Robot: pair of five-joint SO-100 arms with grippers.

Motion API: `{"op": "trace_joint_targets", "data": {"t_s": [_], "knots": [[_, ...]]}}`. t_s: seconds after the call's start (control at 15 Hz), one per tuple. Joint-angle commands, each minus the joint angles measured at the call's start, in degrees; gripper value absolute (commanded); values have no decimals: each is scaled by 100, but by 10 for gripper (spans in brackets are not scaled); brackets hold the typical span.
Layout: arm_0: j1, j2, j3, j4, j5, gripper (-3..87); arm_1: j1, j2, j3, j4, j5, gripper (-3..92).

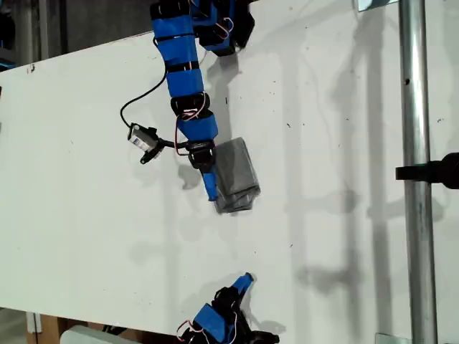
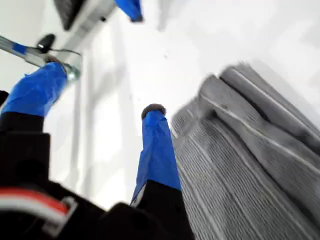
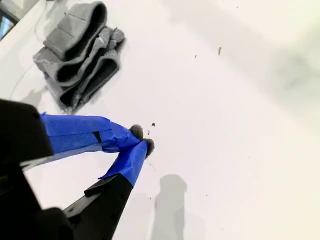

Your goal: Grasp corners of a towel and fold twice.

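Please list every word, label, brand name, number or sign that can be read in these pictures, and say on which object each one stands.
None: no view shows readable text.
The towel carries only pale stripes, no label.
The blue tape on my first gripper and my second gripper is unprinted.
The small grey camera on the arm is too small to show any marking.

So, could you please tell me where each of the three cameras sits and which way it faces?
Exterior view: overhead, looking down on the white table, both blue arms and the folded towel.
First wrist view: rides my first gripper, looking along its open jaws beside the towel.
Second wrist view: rides my second gripper, jaws shut, towel farther off.
Shared: all three show the towel.
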Motion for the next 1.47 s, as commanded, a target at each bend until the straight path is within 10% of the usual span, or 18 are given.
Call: {"op": "trace_joint_targets", "data": {"t_s": [0.0,0.47,0.73,0.93,1.4], "knots": [[-62,44,-123,-18,62,-26,0,299,-255,-211,-88,104],[-527,35,650,-448,-519,-23,299,9176,4140,7321,1371,-2],[-527,35,677,-501,-185,-19,26,9018,5019,7611,2180,2],[-483,35,686,-571,4641,-20,132,9088,5001,7708,1775,80],[-519,35,686,-519,4324,-21,229,9088,5001,7726,1688,80]]}}
